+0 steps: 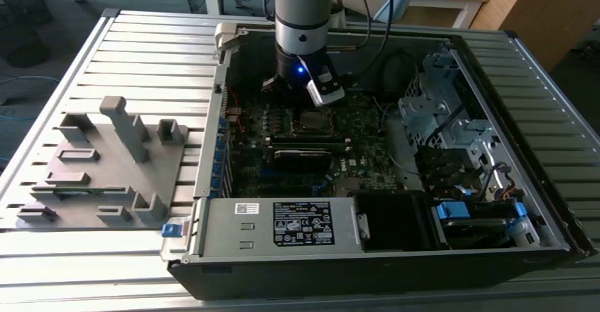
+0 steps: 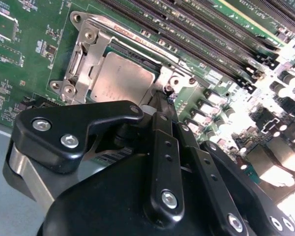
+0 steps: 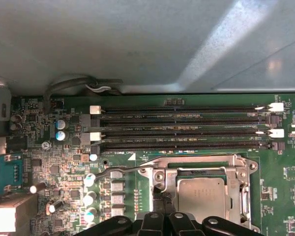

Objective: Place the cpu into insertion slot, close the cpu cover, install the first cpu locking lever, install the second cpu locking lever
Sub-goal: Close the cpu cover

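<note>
The cpu (image 2: 122, 78) (image 3: 201, 194) lies flat in its socket on the motherboard, its dull grey top showing. The cpu cover (image 2: 86, 54) (image 3: 242, 196), a silvery frame, lies down around it. One thin wire lever (image 3: 132, 167) runs along the socket's edge, its curled handle sticking out past the corner. My gripper (image 2: 163, 98) (image 3: 164, 202) sits at the socket corner with its black fingers drawn together at the tip of a second lever (image 3: 160, 188). Whether they pinch it I cannot tell. In the exterior view the gripper (image 1: 305, 107) hangs just above the socket (image 1: 314, 120).
Several long memory slots (image 3: 187, 130) (image 2: 201, 34) run beside the socket. Capacitors (image 3: 88, 199) stand close to the gripper. The case wall (image 3: 137, 44) rises behind. A grey power box (image 1: 281, 224), a drive cage (image 1: 440, 115) and a grey fixture plate (image 1: 103, 164) are also here.
</note>
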Tool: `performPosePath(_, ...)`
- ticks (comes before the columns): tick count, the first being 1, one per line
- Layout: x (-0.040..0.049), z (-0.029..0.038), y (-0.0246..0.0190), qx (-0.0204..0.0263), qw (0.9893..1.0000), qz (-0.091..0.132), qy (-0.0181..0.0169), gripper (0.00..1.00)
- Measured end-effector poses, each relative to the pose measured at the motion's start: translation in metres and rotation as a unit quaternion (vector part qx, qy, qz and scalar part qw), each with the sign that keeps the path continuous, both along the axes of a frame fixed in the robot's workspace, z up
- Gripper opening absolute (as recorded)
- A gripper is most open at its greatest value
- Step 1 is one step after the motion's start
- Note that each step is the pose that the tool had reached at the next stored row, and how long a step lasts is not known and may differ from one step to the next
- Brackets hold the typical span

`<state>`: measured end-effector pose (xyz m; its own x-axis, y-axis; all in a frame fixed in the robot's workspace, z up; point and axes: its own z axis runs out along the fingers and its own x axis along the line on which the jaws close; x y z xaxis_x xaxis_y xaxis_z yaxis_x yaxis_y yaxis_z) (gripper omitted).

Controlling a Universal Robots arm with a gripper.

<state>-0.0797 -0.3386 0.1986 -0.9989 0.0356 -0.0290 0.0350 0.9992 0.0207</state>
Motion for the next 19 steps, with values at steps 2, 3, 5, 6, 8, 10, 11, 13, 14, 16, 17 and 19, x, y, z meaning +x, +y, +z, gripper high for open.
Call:
performPosePath(2, 0.0, 0.0001, 0.0, 0.0, 1.0, 0.0, 0.0, 0.1)
performPosePath(3, 0.0, 0.0003, 0.0, 0.0001, 1.0, 0.0, -0.0001, 0.1)
performPosePath(5, 0.0, 0.002, 0.0001, 0.0001, 1.0, 0.0, -0.0001, 0.1)
performPosePath(6, 0.0, 0.003, 0.0, 0.0, 1.0, 0.0, 0.0, 0.1)
performPosePath(8, 0.0, 0.0048, 0.0, 0.0, 1.0, 0.0, 0.0, 0.1)
performPosePath(10, 0.0, 0.0078, 0.0, 0.0, 1.0, 0.0, -0.0001, 0.1)
performPosePath(11, 0.0, 0.0097, 0.0, 0.0, 1.0, 0.0, -0.0001, 0.1)
performPosePath(13, 0.0, 0.0139, 0.0, 0.0, 1.0, 0.0, 0.0, 0.1)
performPosePath(14, 0.0, 0.0151, 0.0, -0.0001, 1.0, 0.0, 0.0, 0.1)
performPosePath(16, 0.0001, 0.0151, 0.0, 0.0001, 1.0, 0.0, -0.0001, 0.1)
performPosePath(17, 0.0006, 0.0151, 0.0, 0.0001, 1.0, 0.0, 0.0, 0.1)
performPosePath(19, 0.0031, 0.0152, 0.0, -0.0001, 1.0, 0.0, 0.0, 0.1)
